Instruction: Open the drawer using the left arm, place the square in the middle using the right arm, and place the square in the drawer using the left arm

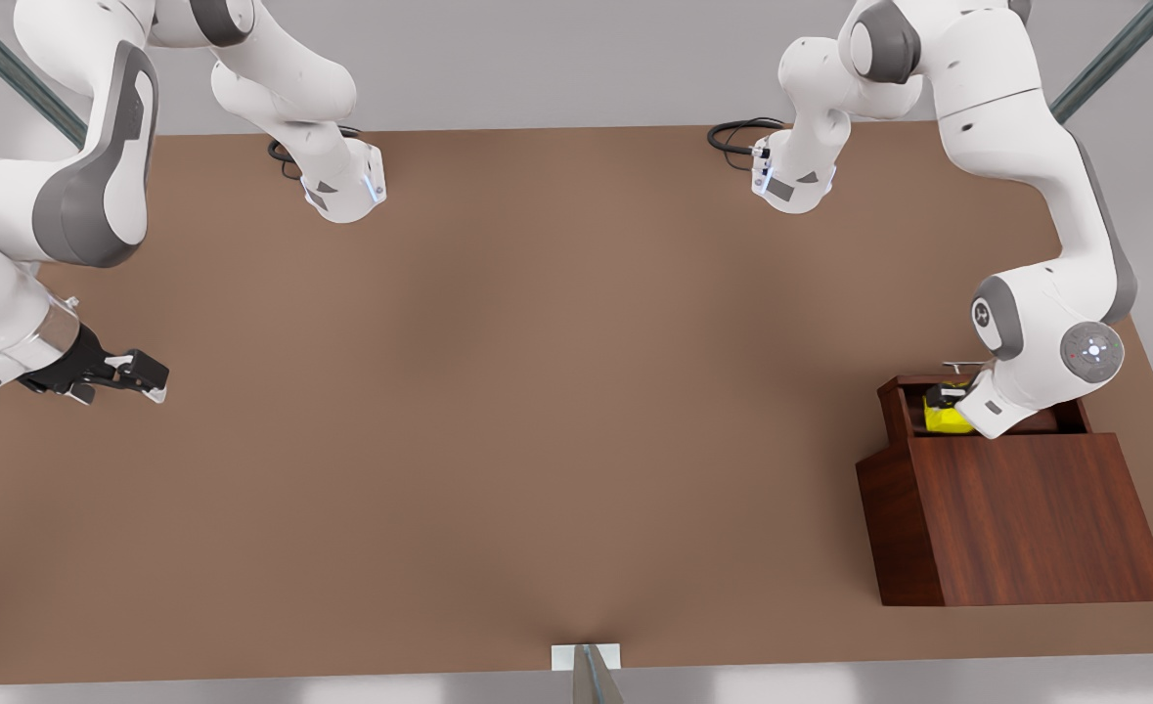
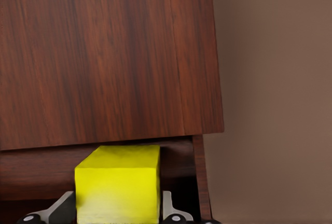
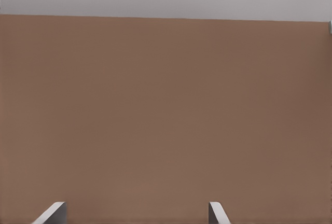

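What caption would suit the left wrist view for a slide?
Left gripper holds the yellow square between its fingers over the open drawer of the wooden cabinet.

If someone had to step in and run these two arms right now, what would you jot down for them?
Left tool: shut on the square, inside the open drawer of the cabinet at the front view's right.
Right tool: open, holding nothing, waiting over bare table at the front view's left.
Done: drawer opened, square brought to the drawer.
Left: let go of the square and lift the left arm out. Whether the square already rests on the drawer floor, I cannot tell.
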